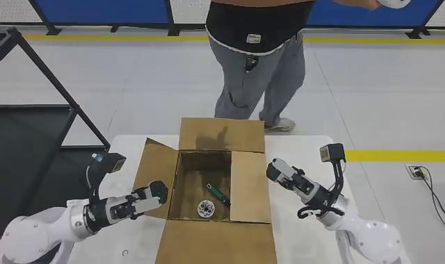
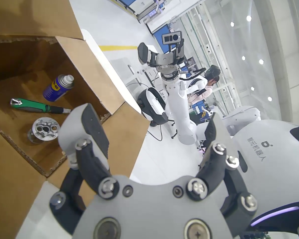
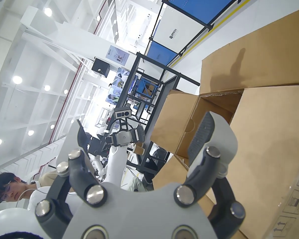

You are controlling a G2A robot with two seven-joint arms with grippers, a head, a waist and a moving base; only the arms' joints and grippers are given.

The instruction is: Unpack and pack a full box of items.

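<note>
Looks like unpacking's in hand: the box sits open between the left gripper and right gripper, both spread wide and empty just outside its side flaps, so next one must clear a flap and dip down to the spray can, green-handled tool or metal disc on its floor.

Matt brown cardboard box, rough corrugated edges; inside, glossy spray can, green plastic cutter, at its seven o'clock a dull cast-metal spool; ribbed black rubber on the right fingers
</note>
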